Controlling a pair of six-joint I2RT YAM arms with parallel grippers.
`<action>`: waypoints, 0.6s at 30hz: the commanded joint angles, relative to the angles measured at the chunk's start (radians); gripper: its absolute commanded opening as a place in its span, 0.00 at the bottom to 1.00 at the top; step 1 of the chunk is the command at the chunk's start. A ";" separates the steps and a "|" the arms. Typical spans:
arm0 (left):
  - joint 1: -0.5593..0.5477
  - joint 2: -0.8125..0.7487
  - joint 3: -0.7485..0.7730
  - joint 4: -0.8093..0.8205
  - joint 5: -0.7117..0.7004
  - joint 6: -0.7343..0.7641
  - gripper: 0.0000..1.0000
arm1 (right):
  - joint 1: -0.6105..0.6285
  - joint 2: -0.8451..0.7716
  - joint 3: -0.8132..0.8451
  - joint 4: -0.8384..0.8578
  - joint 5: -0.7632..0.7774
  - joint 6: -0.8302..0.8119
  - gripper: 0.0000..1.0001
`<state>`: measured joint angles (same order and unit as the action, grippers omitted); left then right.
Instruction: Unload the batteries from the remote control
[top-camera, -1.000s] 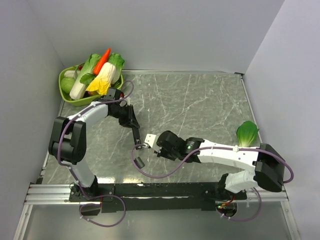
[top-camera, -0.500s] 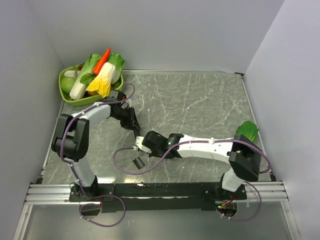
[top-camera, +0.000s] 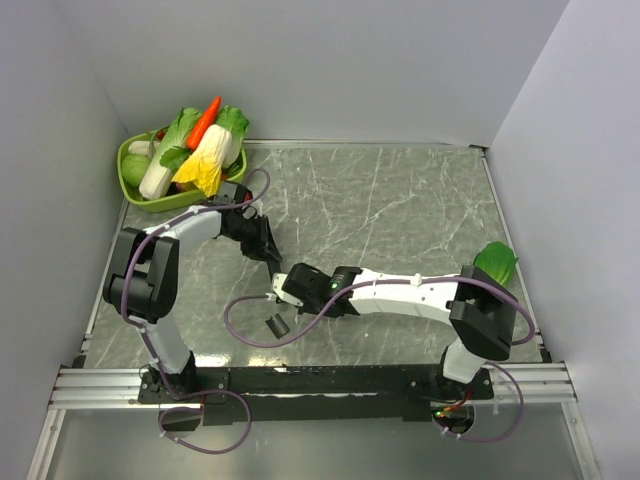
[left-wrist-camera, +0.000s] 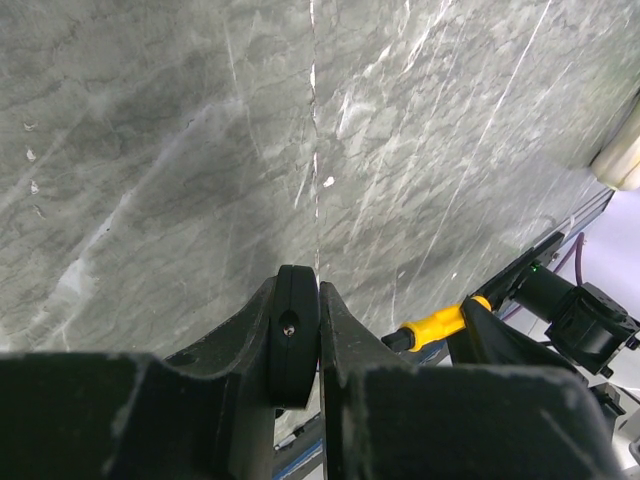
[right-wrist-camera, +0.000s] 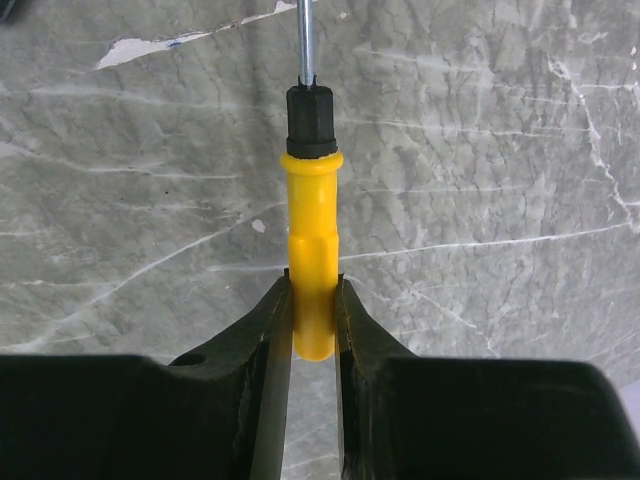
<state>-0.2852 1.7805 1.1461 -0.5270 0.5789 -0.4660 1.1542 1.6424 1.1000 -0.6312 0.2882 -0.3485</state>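
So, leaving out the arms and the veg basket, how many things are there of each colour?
Black: 2, the remote control and a short stubby piece
Yellow: 1, the screwdriver
Green: 1, a loose leafy vegetable
Total: 4

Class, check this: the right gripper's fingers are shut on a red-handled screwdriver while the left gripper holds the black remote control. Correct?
No. The screwdriver has a yellow handle, not red; the right wrist view shows it. The right gripper is shut on it, and the left gripper holds the remote control.
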 joint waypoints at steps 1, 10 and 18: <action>-0.005 -0.003 -0.006 0.025 0.027 -0.017 0.01 | 0.004 0.014 0.058 -0.015 0.026 0.006 0.00; -0.005 -0.004 -0.025 0.044 0.039 -0.030 0.01 | 0.009 0.080 0.121 -0.056 0.057 0.020 0.00; -0.005 0.000 -0.020 0.041 0.018 -0.031 0.01 | 0.007 0.094 0.101 -0.059 0.058 0.031 0.00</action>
<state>-0.2852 1.7805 1.1255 -0.4938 0.5766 -0.4759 1.1561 1.7199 1.1870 -0.6598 0.3180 -0.3256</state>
